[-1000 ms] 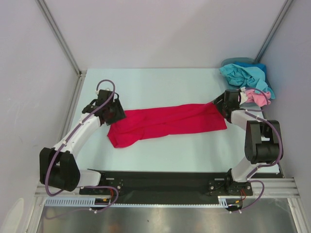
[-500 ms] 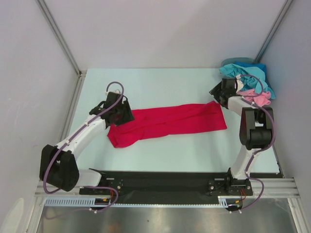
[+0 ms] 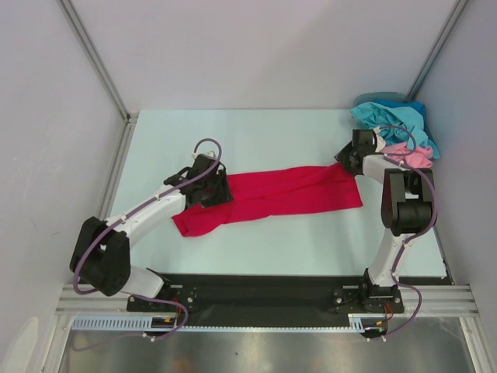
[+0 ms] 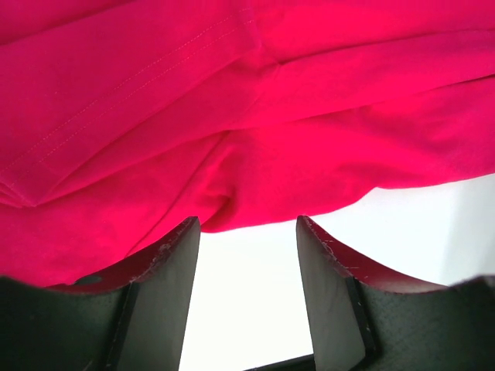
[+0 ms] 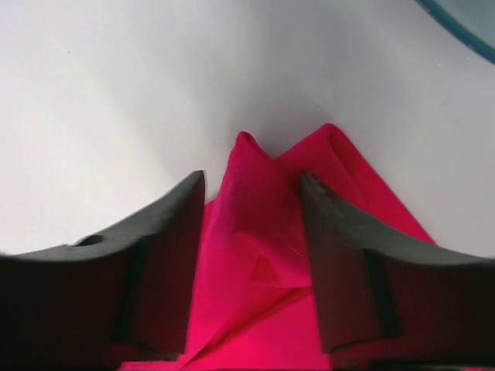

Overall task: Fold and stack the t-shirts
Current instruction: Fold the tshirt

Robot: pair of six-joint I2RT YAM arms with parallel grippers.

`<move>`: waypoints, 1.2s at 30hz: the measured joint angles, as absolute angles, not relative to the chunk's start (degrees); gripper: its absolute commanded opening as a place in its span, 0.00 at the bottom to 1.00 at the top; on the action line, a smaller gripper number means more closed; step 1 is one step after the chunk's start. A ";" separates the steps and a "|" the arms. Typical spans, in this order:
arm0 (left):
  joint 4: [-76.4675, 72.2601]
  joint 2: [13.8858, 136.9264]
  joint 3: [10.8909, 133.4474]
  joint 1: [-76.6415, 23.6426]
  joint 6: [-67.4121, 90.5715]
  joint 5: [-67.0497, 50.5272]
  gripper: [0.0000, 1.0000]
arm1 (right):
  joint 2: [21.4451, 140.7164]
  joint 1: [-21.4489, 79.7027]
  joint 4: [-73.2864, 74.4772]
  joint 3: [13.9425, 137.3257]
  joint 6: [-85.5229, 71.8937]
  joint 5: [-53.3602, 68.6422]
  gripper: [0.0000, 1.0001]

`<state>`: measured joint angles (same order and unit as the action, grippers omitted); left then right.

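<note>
The crimson t-shirt (image 3: 287, 194) lies as a long crumpled band across the middle of the table. My left gripper (image 3: 216, 189) hovers over its left part. In the left wrist view that gripper (image 4: 247, 224) is open, with bare table between its fingers and the red cloth (image 4: 232, 100) just past the tips. My right gripper (image 3: 344, 159) is at the shirt's far right corner. In the right wrist view it (image 5: 251, 182) stands open astride a raised fold of red cloth (image 5: 255, 255). A teal t-shirt (image 3: 392, 120) and a pink one (image 3: 411, 155) are heaped at the back right.
The blue-grey basket (image 3: 377, 99) sits in the back right corner under the teal and pink heap; its rim (image 5: 464, 23) shows at the top right of the right wrist view. White walls and metal posts close in the table on three sides.
My left gripper has travelled right, from the shirt's left end onto its left part. My right gripper has shifted back to the far right corner, and its jaws have narrowed a little.
</note>
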<state>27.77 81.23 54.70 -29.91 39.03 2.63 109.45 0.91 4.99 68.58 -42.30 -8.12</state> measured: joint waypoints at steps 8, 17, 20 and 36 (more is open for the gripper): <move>27.57 81.23 54.70 -30.22 39.03 3.27 0.58 | 109.45 0.91 4.89 68.25 -42.61 -7.49 0.00; 27.62 81.21 54.70 -31.27 39.03 4.45 0.57 | 108.97 1.26 5.10 68.25 -42.61 -7.77 0.00; 27.62 81.14 54.70 -32.03 39.03 4.56 0.57 | 107.07 1.76 5.34 67.81 -42.00 -8.47 0.00; 28.49 79.31 54.85 -33.80 39.03 5.21 0.56 | 87.59 4.71 1.58 51.33 -42.89 -12.08 0.00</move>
<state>28.49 79.31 54.85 -33.80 39.03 5.21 87.59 4.71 1.58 51.33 -42.89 -12.08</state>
